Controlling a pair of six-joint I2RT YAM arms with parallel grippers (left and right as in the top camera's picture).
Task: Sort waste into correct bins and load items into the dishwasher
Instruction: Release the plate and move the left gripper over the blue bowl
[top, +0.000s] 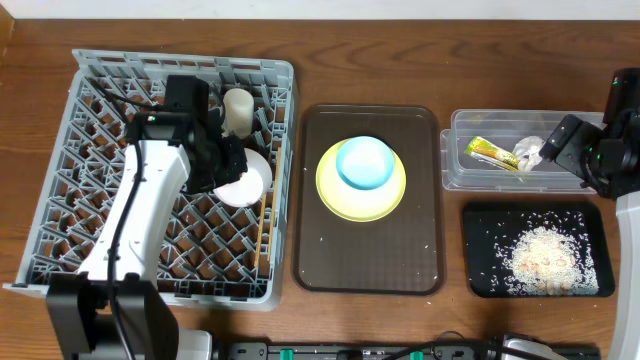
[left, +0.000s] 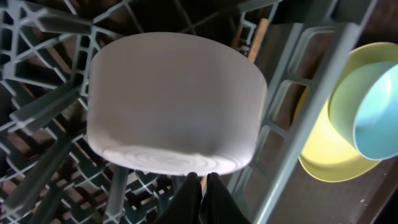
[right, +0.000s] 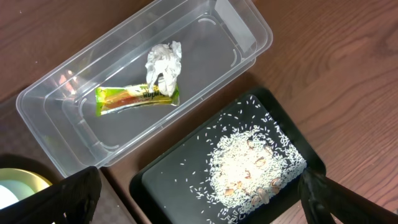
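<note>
The white bowl (top: 243, 180) (left: 174, 99) lies tilted in the grey dishwasher rack (top: 80, 150). My left gripper (top: 225, 165) (left: 200, 177) is shut just at the bowl's edge, its fingers pressed together with nothing between them. A small white cup (top: 238, 110) stands in the rack behind it, and chopsticks (top: 262, 235) lie along the rack's right side. The blue bowl (top: 362, 162) sits on the yellow plate (top: 345, 195). My right gripper (top: 560, 145) (right: 199, 186) hangs open over the bins. The clear tub (right: 242, 37) holds the wrapper (right: 137, 96) and tissue (right: 165, 61). Rice scraps (right: 255, 165) lie in the black tray (right: 168, 193).
The plate and blue bowl rest on a brown serving tray (top: 368, 250) between the rack and the bins. The rack's right wall (left: 292, 124) stands between my left gripper and that tray.
</note>
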